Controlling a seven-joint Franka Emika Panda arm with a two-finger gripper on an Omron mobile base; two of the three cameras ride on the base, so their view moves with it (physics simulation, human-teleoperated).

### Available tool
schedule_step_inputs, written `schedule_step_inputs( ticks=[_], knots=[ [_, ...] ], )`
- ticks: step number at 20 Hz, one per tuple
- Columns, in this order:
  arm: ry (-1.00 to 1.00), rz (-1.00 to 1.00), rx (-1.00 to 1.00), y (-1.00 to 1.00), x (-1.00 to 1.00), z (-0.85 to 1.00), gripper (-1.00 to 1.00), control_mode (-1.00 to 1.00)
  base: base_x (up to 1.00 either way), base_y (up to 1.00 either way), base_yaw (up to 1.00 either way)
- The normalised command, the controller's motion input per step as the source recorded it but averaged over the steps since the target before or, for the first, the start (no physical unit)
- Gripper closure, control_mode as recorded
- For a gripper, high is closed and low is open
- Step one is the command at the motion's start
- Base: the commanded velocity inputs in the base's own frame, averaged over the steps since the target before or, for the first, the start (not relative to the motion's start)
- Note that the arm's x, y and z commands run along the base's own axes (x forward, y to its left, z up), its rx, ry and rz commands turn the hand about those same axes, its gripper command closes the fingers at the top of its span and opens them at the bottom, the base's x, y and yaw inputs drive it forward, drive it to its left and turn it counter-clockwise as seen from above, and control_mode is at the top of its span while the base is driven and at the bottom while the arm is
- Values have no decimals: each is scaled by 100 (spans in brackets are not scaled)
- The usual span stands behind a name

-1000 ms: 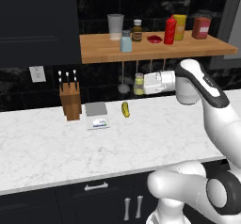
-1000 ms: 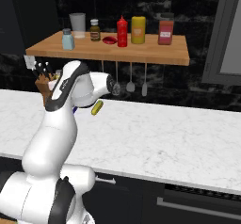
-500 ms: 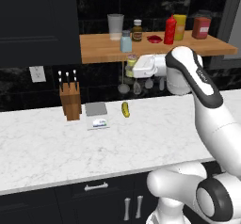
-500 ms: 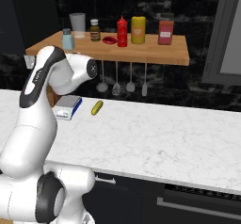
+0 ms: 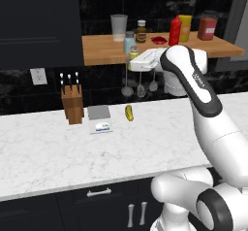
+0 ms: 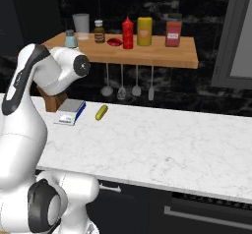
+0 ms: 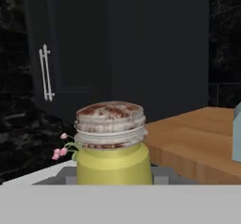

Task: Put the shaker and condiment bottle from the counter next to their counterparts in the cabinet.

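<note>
My gripper [image 5: 133,60] is pinched on the shaker [image 7: 113,143], which sits close up at the lower centre of the hand view, olive-yellow body below and speckled pinkish top above. In the left base view the shaker shows as a small shape at the tip of my hand, upper centre of the frame, just in front of the cabinet [image 5: 101,50] and just below the pale blue shaker [image 5: 129,41] that stands on it. In the hand view the cabinet board runs off to the right of the shaker, with a sliver of pale blue at the right edge, and a dark cupboard door [image 7: 75,44] with a light handle fills the background.

The condiment bottle [image 5: 175,31] stands upright on the cabinet at the upper right of the left base view, just beside the yellow bottle [image 5: 184,28], with a red jar [image 5: 207,28] farther right. A clear cup [image 5: 118,27] and a small brown bottle [image 5: 141,31] stand at the left part of the board.

Lower in that view, the worktop [image 5: 58,152] carries a knife block [image 5: 72,104], a small scale [image 5: 99,119] and a yellow pickle-like thing [image 5: 129,112], all well apart from my hand. Utensils [image 6: 121,83] hang beneath the cabinet.
</note>
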Motion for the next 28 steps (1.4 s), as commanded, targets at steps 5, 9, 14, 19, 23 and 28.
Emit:
schedule_step_inputs(
  ticks=[5, 9, 14, 19, 23, 28],
  knots=[
    [-1, -21, 0, 5, -21, 0, 100, -100, 0, 0, 0],
    [0, -12, 0, -44, -3, 2, 100, -100, 0, 0, 0],
    [-1, -4, 0, -64, 15, 8, 100, -100, 0, 0, 0],
    [-4, 1, 0, -35, 30, 24, 100, -100, 0, 0, 0],
    [-1, 3, 0, -21, 29, 23, 100, -100, 0, 0, 0],
    [0, 0, 0, -29, 12, 11, 100, -100, 0, 0, 0]
  ],
)
